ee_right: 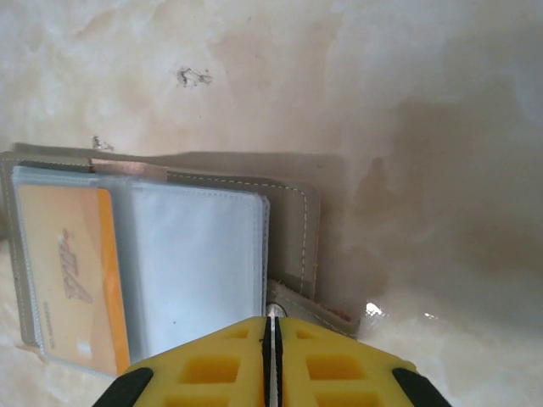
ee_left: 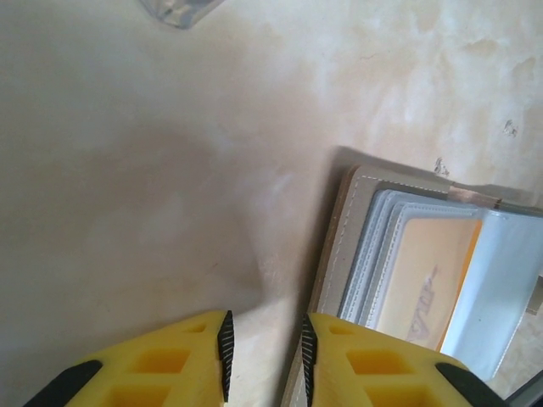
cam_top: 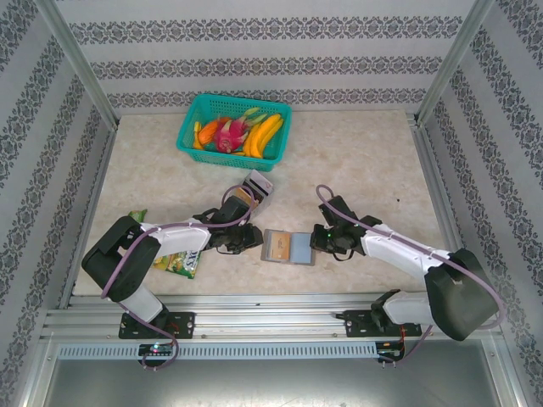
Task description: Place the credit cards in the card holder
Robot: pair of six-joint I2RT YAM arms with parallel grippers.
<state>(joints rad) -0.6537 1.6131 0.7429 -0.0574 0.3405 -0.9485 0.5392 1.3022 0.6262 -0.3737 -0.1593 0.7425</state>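
Bright, even overhead light, soft shadows, slightly hazy wrist close-ups.

**Bench contents, non-task items**

Beige marbled table (cam_top: 365, 153); walls (cam_top: 254, 64) papered in grey patterned stripes; metal rail (cam_top: 271, 315) along the near edge.
Teal plastic basket (cam_top: 227, 153) at the far centre, holding bananas (cam_top: 265, 134) on its right side and a pink dragon fruit (cam_top: 225, 136) in the middle.
Small silvery open-top box (cam_top: 259, 183) near the table's centre, just in front of the basket.
Green-yellow snack packet (cam_top: 180, 264) flat at near left, partly hidden.
Small dark speck (cam_top: 396, 201) on the table, right of centre.
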